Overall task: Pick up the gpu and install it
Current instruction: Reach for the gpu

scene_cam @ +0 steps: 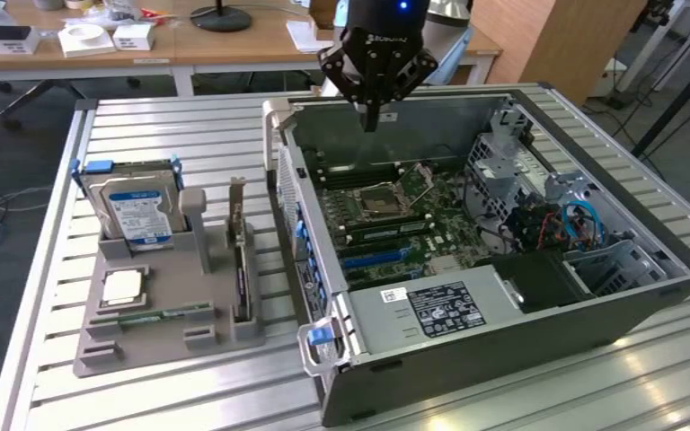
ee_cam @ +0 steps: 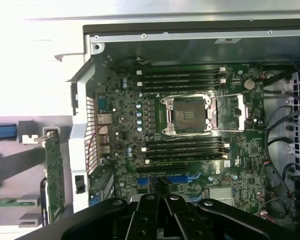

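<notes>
While the gpu [scene_cam: 241, 269] stands on edge in its slot of the grey holder [scene_cam: 159, 287] on the worktop [scene_cam: 141, 400], just beside the open computer case [scene_cam: 537, 359], nothing of the task looks done: the card is neither lifted nor installed. Farther back, the end effector [scene_cam: 370, 124] hangs over the case's motherboard [scene_cam: 387, 220], fingers pressed together and empty, well apart from the gpu.

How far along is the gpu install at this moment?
Done: nothing visible; the gpu stands in the grey holder beside the open computer case. In hand: nothing; the gripper hangs shut and empty above the motherboard. Left: both pick-up and install.
</notes>
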You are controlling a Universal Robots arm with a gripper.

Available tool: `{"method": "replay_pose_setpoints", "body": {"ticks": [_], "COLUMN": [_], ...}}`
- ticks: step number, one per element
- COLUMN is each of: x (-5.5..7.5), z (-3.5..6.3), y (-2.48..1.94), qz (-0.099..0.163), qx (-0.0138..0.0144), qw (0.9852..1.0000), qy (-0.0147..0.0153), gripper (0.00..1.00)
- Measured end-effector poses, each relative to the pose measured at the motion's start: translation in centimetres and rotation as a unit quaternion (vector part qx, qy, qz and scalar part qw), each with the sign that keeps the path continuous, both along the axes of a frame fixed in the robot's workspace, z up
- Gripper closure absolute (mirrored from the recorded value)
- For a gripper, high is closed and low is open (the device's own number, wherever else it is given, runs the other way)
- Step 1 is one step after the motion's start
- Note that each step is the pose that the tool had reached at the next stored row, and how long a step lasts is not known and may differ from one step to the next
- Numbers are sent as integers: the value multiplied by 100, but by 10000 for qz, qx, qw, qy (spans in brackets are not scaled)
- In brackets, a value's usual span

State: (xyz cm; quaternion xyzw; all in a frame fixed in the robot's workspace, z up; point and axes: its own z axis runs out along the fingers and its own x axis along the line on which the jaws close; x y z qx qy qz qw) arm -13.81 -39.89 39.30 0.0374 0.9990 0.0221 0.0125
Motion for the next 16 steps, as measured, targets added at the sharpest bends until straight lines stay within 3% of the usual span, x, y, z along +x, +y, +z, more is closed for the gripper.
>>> {"method": "replay_pose_setpoints", "body": {"ticks": [16], "x": [-390], "z": [-10], "y": [0], "qz": [-1], "qx": [0], "qw": [10000], "qy": [0], "gripper": [90]}}
